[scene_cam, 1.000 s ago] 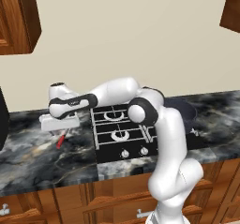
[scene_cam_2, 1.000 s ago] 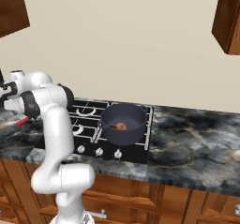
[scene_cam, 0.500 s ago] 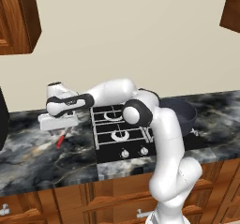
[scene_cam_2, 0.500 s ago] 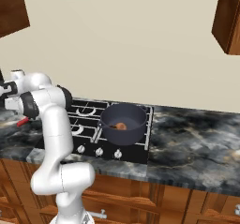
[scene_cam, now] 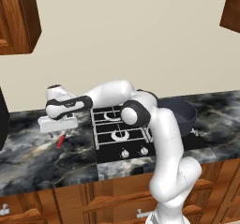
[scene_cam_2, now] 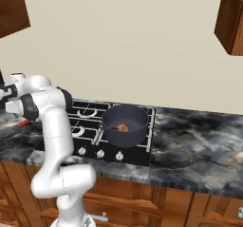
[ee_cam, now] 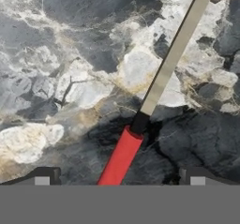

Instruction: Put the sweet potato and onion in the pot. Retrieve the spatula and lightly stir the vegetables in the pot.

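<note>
Where the arm reaches out over the veined, dark marble counter (ee_cam: pixel 70 78), the gripper (ee_cam: pixel 119 178) hangs with its jaws wide, holding nothing, above one spatula (ee_cam: pixel 140 120): a smooth red cylindrical handle, a black collar, a flat pale shaft lying on the stone. One matte, round blue-grey pot (scene_cam_2: pixel 126 124) sits on the black stove (scene_cam_2: pixel 90 126), something small and orange-brown (scene_cam_2: pixel 123 127) inside it.

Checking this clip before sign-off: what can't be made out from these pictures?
- Spatula head: cut off by the top edge of the hand view; in the left base view the hand covers all but the red handle.
- Pot contents: right base view shows one small orange-brown lump, too small to identify.
</note>
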